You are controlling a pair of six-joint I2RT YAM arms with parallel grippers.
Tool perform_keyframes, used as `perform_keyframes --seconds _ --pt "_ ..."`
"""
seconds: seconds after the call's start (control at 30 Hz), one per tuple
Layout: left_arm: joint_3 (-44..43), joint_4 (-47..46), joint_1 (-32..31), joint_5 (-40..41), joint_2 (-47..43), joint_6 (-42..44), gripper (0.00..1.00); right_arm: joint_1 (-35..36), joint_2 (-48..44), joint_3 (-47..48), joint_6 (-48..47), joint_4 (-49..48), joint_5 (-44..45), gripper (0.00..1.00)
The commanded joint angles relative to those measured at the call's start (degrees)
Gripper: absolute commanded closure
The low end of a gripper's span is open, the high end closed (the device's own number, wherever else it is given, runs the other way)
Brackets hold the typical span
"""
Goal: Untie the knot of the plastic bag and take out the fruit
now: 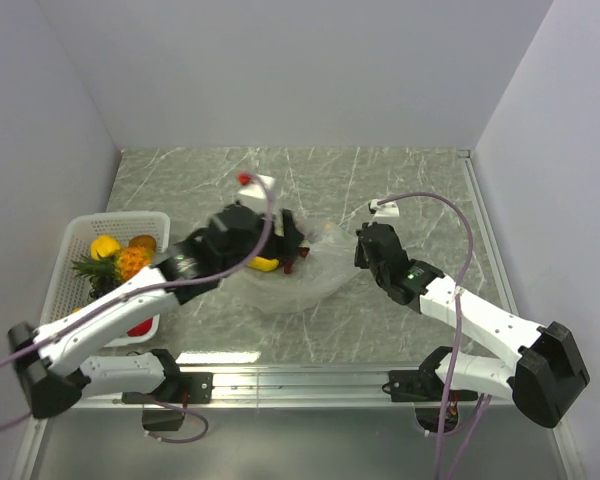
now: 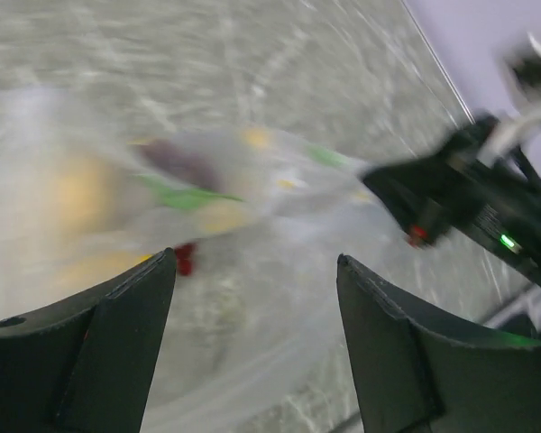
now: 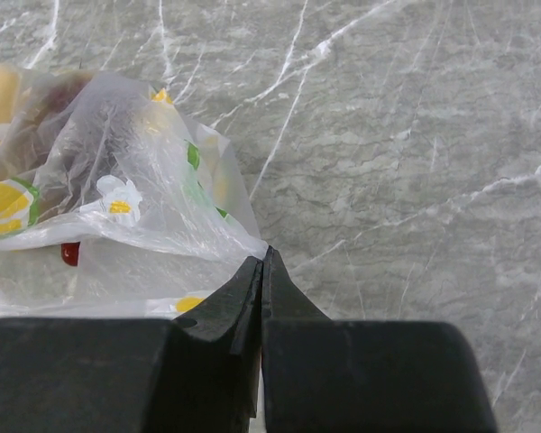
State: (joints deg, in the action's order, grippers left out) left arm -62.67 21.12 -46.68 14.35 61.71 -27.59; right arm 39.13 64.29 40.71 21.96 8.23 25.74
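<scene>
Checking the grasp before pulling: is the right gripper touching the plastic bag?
Touching. In the right wrist view, the plastic bag tapers to a corner that ends pinched between the shut fingertips of the right gripper.

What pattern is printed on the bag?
Clear bag with white flowers and lemon slices; right wrist view.

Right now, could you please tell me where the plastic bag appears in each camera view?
Top external: plastic bag at centre.
Left wrist: bag blurred, left of centre.
Right wrist: bag at upper left.
Shared landmark: the right gripper at the bag's edge.
</scene>
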Motion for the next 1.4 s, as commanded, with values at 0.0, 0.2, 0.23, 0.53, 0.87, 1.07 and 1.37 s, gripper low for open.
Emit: perform_keyframes --seconds 0.0,0.2,0.23,0.53,0.87,1.07,1.37 --pt "-3.9 -0.2 -8.4 6.7 7.2 2.5 0.23 0.2 -1.9 0.5 -0.5 -0.5 1.8 1.0" --pt "-5.3 1.8 -10.4 9.5 19.7 -4.1 0.27 0.2 -2.9 0.5 -0.2 0.0 1.6 1.0" --pt "-5.1 2.4 -10.4 10.7 21.9 -5.4 0.29 0.3 -3.1 0.4 -0.2 0.1 1.5 1.0" --pt "0.2 5.0 -1.2 20.4 28.6 -16.2 0.32 0.4 -3.6 -0.7 0.6 0.1 1.0 1.0" --pt "4.0 -4.5 6.4 17.2 34.3 -19.5 0.11 0.5 -3.2 -0.5 0.6 -0.1 0.1 1.0" --pt "4.4 -6.8 6.9 10.6 38.2 -21.3 0.09 0.7 -3.1 -0.6 1.1 0.2 -0.1 1.0" --pt "12.9 -8.8 6.3 7.2 31.4 -23.8 0.4 0.7 -3.0 -0.8 0.8 -0.1 0.7 1.0"
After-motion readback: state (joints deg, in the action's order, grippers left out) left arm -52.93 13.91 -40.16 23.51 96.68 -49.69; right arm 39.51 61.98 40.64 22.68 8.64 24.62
